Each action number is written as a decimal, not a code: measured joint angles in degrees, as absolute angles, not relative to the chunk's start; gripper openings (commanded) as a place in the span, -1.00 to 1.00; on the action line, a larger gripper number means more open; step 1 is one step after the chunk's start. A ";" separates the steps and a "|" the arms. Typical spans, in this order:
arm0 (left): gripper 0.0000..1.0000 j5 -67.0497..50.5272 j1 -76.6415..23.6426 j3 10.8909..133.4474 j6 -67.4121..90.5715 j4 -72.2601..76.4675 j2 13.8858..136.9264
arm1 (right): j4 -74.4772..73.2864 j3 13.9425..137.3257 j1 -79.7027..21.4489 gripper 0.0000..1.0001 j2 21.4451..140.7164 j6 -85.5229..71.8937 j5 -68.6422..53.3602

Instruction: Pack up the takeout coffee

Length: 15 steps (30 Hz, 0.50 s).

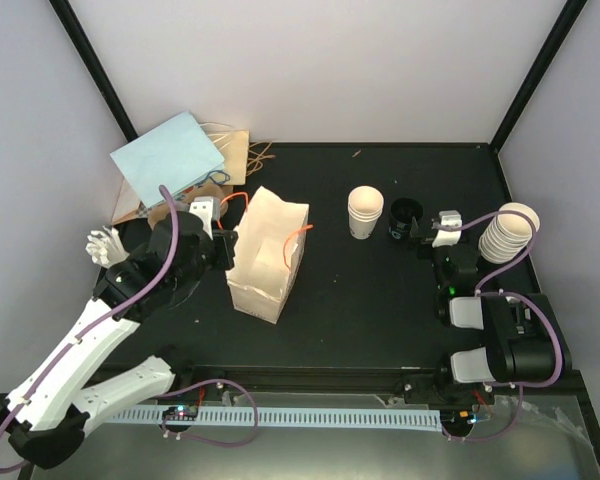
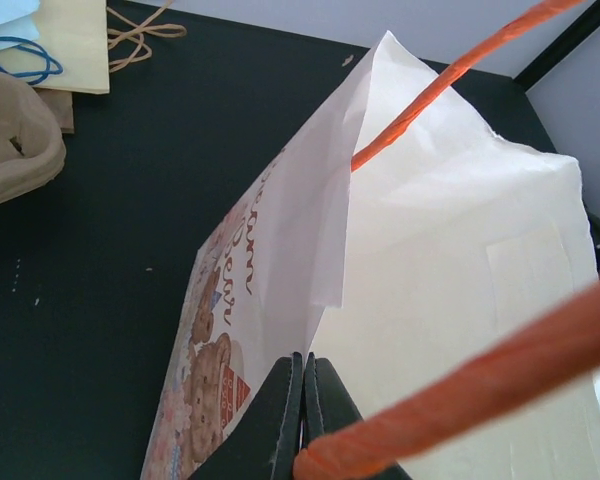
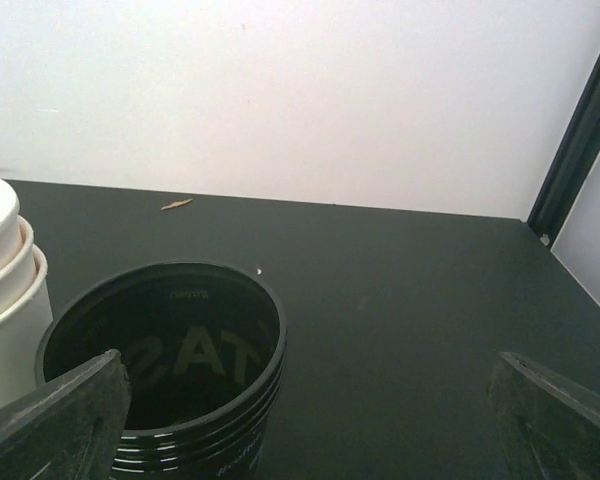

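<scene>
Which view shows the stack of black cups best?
Right wrist: the stack of black cups sits close, lower left, stacked rims and hollow inside plain. Top external shows it only as a small dark ring right of the white cups. Left wrist does not show it.

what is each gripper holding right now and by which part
The left gripper pinches the paper bag by its top rim, beside an orange handle. The right gripper stands open near the stacked black cups, gripping nothing.
</scene>
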State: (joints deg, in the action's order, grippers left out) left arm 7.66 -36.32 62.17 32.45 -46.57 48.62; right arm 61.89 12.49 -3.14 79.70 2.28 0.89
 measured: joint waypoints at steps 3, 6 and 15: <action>-0.97 7.40 -36.32 60.99 32.84 -45.89 48.03 | 60.36 13.34 -3.14 1.00 79.79 2.07 1.52; -0.97 7.29 -36.32 60.40 33.15 -45.78 47.77 | 59.53 14.22 -3.11 1.00 79.83 1.39 2.76; -0.97 7.20 -36.32 59.44 33.34 -45.41 46.44 | 58.33 14.48 -3.07 1.00 79.83 0.97 3.99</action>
